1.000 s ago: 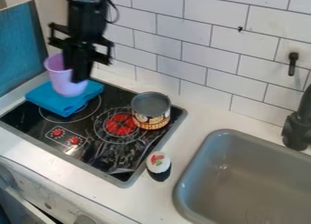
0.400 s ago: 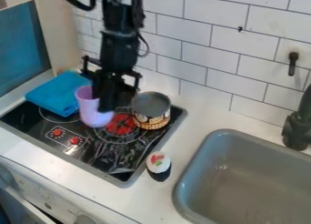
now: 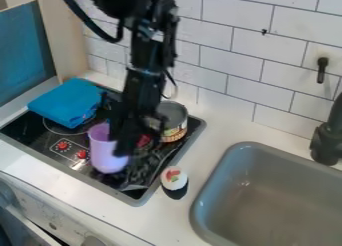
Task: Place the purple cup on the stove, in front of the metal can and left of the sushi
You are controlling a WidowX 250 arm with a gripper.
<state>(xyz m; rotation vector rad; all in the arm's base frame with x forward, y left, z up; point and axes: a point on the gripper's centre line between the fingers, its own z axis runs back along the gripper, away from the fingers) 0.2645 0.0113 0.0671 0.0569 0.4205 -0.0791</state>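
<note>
Purple cup (image 3: 104, 157) is being held by wall in gripper (image 3: 120, 149), being carried from above blue cloth (image 3: 67, 102) toward stovetop's (image 3: 25, 129) front; transfer apparently being advanced, release not being shown.

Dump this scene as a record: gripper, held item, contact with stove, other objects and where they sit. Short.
gripper: black, over the stove
held: purple cup, roughly upright
cup_stove_contact: cannot tell
cloth: blue, folded, on the stove's back left part
can: label around side, on the stove, partly behind the gripper
toy sushi: white top, dark side, on the counter between stove and sink
sink: gray, right of the stove
faucet: black, at the sink's back right
</note>
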